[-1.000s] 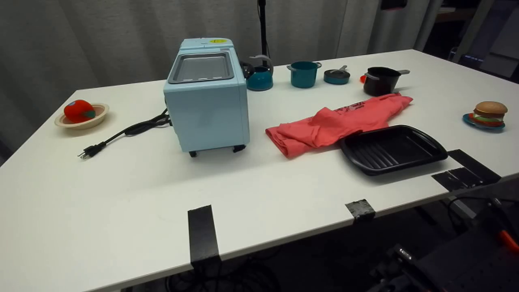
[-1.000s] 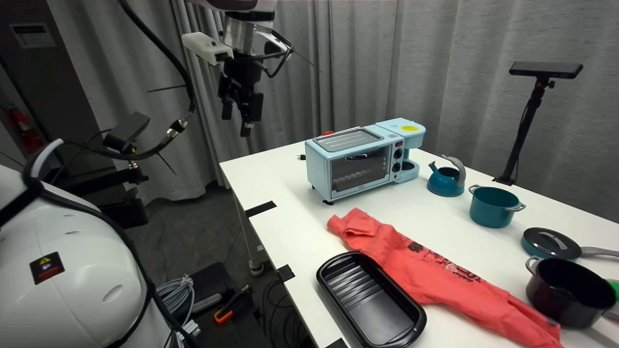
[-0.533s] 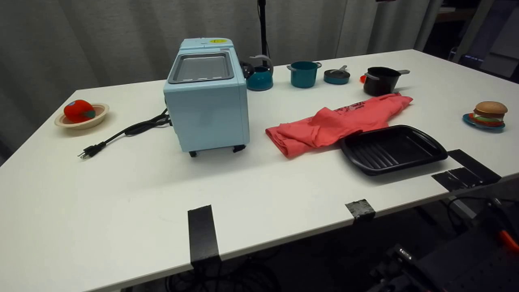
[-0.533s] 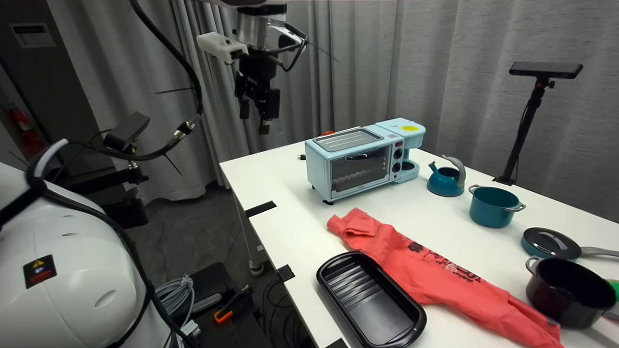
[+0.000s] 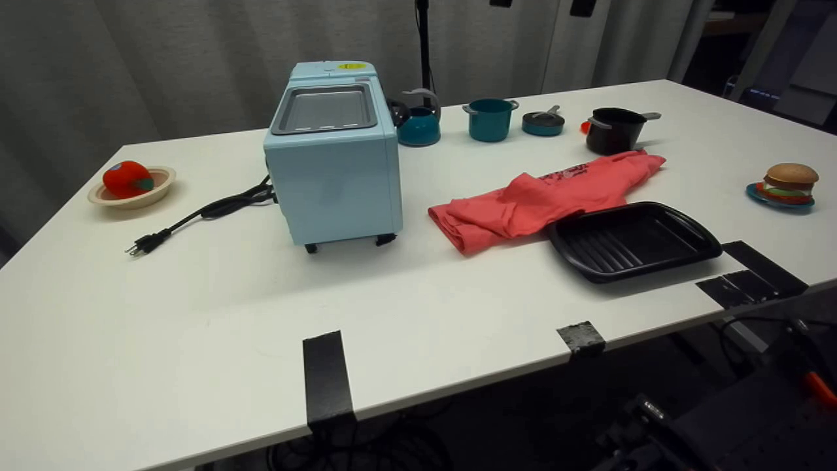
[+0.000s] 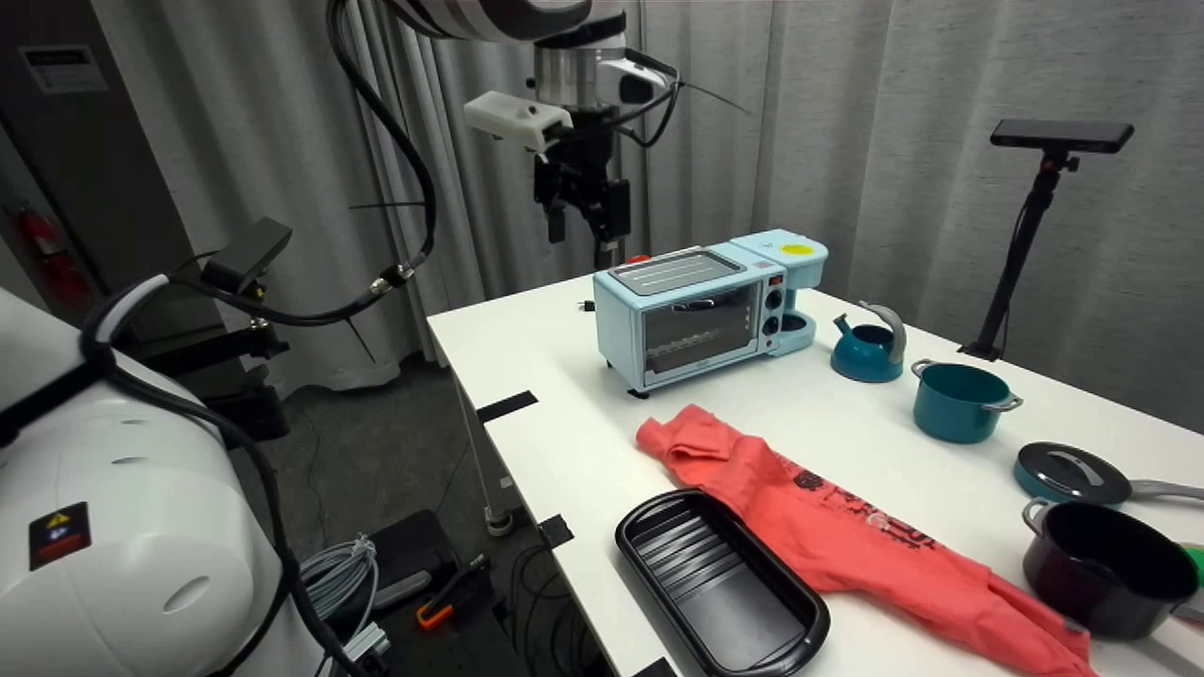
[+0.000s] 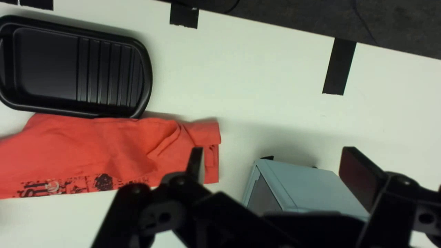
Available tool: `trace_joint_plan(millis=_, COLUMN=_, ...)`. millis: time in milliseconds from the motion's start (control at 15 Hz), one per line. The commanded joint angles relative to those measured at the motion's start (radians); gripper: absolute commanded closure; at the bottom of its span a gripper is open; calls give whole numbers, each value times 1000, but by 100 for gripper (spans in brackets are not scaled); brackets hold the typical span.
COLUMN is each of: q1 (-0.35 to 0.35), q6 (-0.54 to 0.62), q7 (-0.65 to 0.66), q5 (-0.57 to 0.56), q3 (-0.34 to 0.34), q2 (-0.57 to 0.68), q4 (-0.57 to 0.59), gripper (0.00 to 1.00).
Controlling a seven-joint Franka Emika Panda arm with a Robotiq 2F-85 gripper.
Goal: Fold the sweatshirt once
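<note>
The coral-red sweatshirt point(image 5: 543, 199) lies rumpled in a long strip on the white table, with dark print along one side. In an exterior view point(image 6: 847, 527) and in the wrist view point(image 7: 86, 148) one long side touches the black grill pan, and its near end is folded over. My gripper point(image 7: 275, 165) is open and empty, with its fingers wide apart. It hangs high above the table near the toaster oven, as an exterior view point(image 6: 588, 226) shows. Only the fingertips point(image 5: 541, 4) show at the top edge of an exterior view.
The black grill pan point(image 5: 634, 242) lies against the sweatshirt. The light-blue toaster oven point(image 6: 705, 310) stands tall near the folded end. A black pot point(image 5: 613, 131) stands at the far end. A teal pot point(image 5: 490, 121), a kettle point(image 5: 418, 127) and a lidded pan point(image 5: 543, 124) stand behind.
My gripper has moved toward the toaster oven and a little lower, staying open. Its fingertips now show at the top of an exterior view. The sweatshirt has not moved.
</note>
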Motion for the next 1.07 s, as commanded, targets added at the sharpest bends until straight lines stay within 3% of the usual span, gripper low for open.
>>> trace_joint_plan(millis=0, q1=-19, q6=77, q7=-46, q5=-53, q3=-16, q2=97, q4=39, gripper=0)
trace_joint_plan(millis=467, q1=-29, q6=106, q7=-78, q5=-106, q3=-46, q2=236, q4=114, gripper=0)
trace_joint_plan(millis=533, q1=-22, q6=117, q7=-50, q5=-86, q3=-41, q2=203, q4=70, gripper=0)
trace_joint_plan(millis=1000, q1=-24, q6=125, q7=-48, q5=-95, q3=-44, q2=241, q4=102, gripper=0)
